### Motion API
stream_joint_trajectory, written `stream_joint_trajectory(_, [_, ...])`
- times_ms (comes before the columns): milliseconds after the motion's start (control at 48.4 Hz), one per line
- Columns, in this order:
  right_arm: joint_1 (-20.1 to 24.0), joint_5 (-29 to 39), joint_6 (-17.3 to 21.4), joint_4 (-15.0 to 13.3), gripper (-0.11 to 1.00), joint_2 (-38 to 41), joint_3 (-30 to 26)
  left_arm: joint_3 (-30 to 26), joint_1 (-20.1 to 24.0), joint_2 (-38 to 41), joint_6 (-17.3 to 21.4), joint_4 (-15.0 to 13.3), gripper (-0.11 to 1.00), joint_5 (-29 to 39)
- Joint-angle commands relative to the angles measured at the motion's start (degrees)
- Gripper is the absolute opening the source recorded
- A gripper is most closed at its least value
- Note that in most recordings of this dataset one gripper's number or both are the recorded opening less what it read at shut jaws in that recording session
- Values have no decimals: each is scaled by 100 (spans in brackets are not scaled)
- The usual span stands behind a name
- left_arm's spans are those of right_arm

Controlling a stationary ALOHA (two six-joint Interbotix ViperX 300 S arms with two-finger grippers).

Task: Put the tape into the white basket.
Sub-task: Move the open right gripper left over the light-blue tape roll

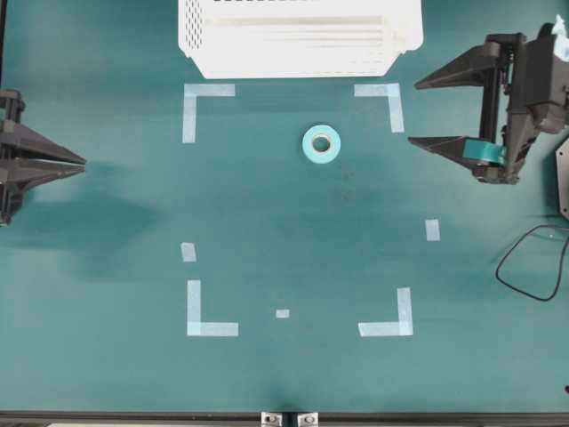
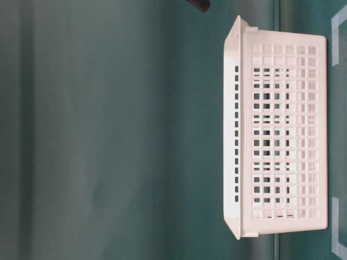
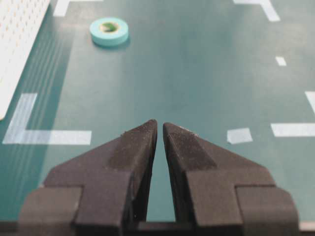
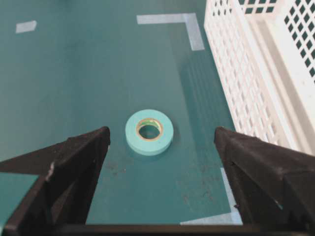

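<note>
Nothing done: the small turquoise ring-shaped tape roll (image 1: 322,143) lies on the green counter (image 1: 116,374), seemingly outside the white perforated plastic basket (image 1: 298,55). Right pincer (image 1: 425,112) gapes empty; left pincer (image 1: 82,161) closed, empty.

White basket (image 2: 276,135) fills right side, perforated wall facing camera, on green table (image 2: 97,141). Pale tape marks (image 2: 337,21) just past it.

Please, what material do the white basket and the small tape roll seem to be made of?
The white basket looks like moulded plastic: a smooth, slightly glossy white surface with regular square holes in its walls. The tape seems to be matte, light turquoise tape wound on a pale core, possibly cardboard; whether it is paper or vinyl I cannot tell.
</note>
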Motion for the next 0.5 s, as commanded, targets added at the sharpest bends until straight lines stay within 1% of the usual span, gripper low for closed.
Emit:
stream_joint_trajectory(0, [-9,53,9,0,97,62,-193,-62,0,-167,18,-9,-7,114])
stream_joint_trajectory(165, [-9,255,9,0,97,237,-308,-44,9,-457,18,0,-7,316])
stream_joint_trajectory(475, [-9,308,9,9,97,721,-562,-44,9,-448,18,0,-7,316])
